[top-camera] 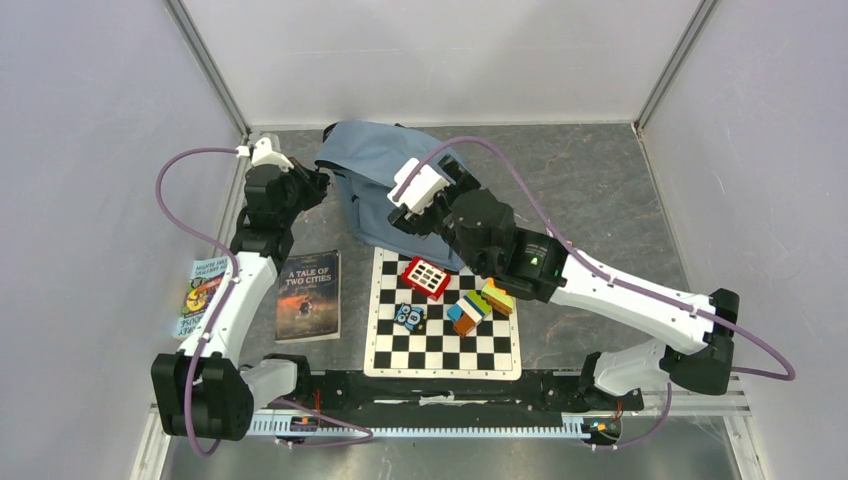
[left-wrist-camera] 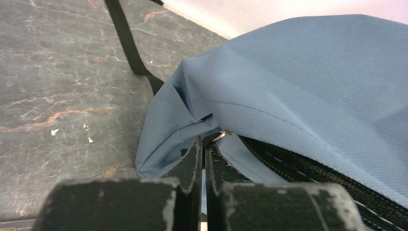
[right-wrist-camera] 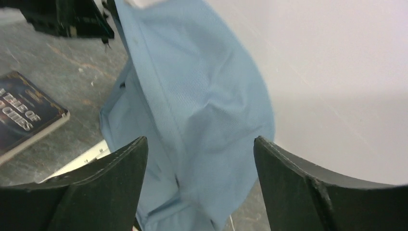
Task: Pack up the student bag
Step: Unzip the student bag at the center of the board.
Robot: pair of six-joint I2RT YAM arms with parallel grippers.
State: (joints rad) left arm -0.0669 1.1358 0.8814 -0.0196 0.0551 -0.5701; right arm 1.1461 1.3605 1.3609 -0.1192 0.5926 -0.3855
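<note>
The student bag point(top-camera: 365, 160) is a dusty-blue backpack lying at the back middle of the table. My left gripper point(top-camera: 320, 185) is at its left edge. In the left wrist view the left gripper point(left-wrist-camera: 205, 142) is shut on the pull tab of the bag's zipper beside the black zipper trim point(left-wrist-camera: 298, 166). A black strap point(left-wrist-camera: 127, 43) trails over the table. My right gripper point(top-camera: 400, 222) hovers over the bag's near side. In the right wrist view the right gripper point(right-wrist-camera: 199, 142) is open and empty, jaws wide apart, above the bag point(right-wrist-camera: 192, 96).
A chessboard point(top-camera: 440, 350) lies in front of the bag with a red toy point(top-camera: 426, 277), coloured blocks point(top-camera: 481, 305) and a small blue toy point(top-camera: 409, 317) on it. A dark book point(top-camera: 308, 295) lies left of it, and a teal booklet point(top-camera: 198, 297) further left.
</note>
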